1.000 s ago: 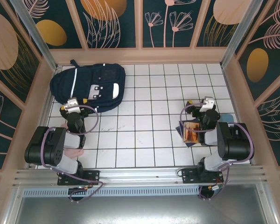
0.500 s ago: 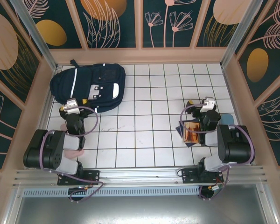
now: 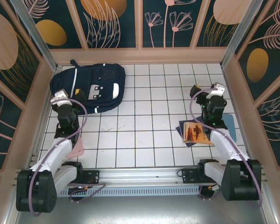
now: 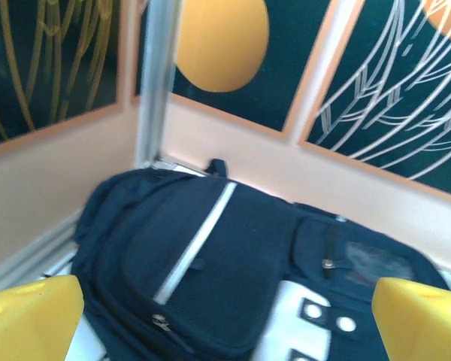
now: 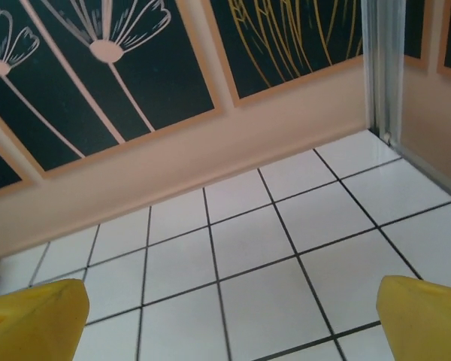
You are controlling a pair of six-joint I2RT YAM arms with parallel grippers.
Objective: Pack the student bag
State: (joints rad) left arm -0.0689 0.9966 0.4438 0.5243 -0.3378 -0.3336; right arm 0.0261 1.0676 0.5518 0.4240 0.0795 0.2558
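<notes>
- Two grippers stand wide apart at the jaws, and neither holds anything.
- On the left wrist view the left gripper shows its yellow fingertips at the two bottom corners, with the student bag lying between and beyond them.
- From above, the student bag lies flat in the far left corner of the white tiled table, close against the left wall. Its thin white stripe and its white patches face up.
- From above, the left arm reaches to the near edge of the bag; whether it touches the fabric I cannot tell.
- On the right wrist view the right gripper hangs over bare tiles, its yellow fingertips spread to the frame's bottom corners, facing the far wall.
- From above, the right arm is on the right side, well apart from the bag.
- Near the right arm an orange-covered book lies flat on a dark sheet.
- One pink item lies beside the left arm, near the left wall.
</notes>
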